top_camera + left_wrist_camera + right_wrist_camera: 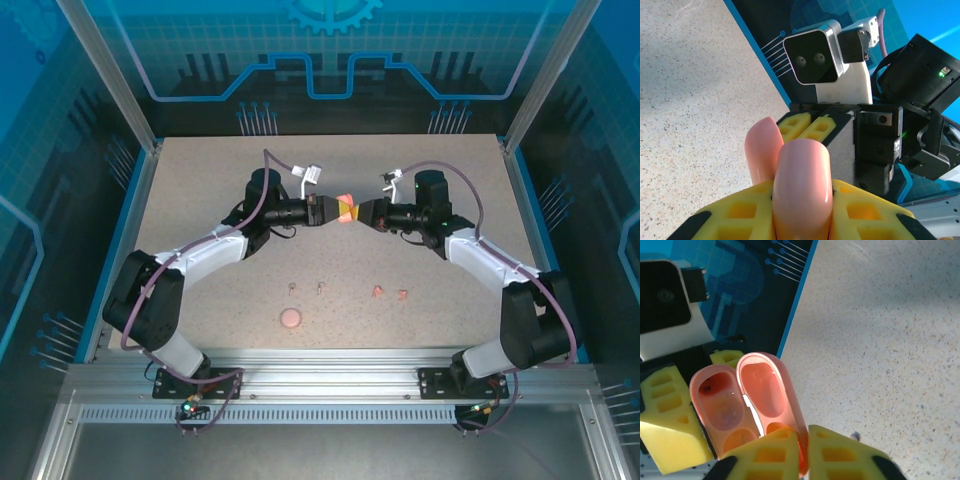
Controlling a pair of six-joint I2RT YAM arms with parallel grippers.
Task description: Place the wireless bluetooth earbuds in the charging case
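Charging case: The pink charging case (346,209) is up in the air over the middle of the table (200,190), between the two grippers. In the right wrist view it is open like a book (740,400), with two halves side by side and hollow cups inside. No bud can be seen in the cups.
Left gripper: The left gripper (326,210) has its yellow fingers (735,217) closed on one half of the case.
Right gripper: The right gripper (366,213) has its yellow fingers (840,455) closed on the other half.
Pale earbuds: Two pale earbuds (291,287) (318,289) lie on the table near the front, a bit left of the middle.
Pink earbuds: Two pink earbuds (377,292) (403,295) lie on the table near the front, a bit right of the middle.
Second pink case: A second pink case (290,318) lies just in front of the pale earbuds.
Which way: All four buds lie toward the arm bases from the fingers, low on the table and well apart from the held case. The pale pair is nearer the left arm. The pink pair is nearer the right arm.
Long side of the buds: They are too small to tell which way their stems point.
Next move, a guess: One gripper likely must let go and reach down to its near pair, while the other keeps the case open.
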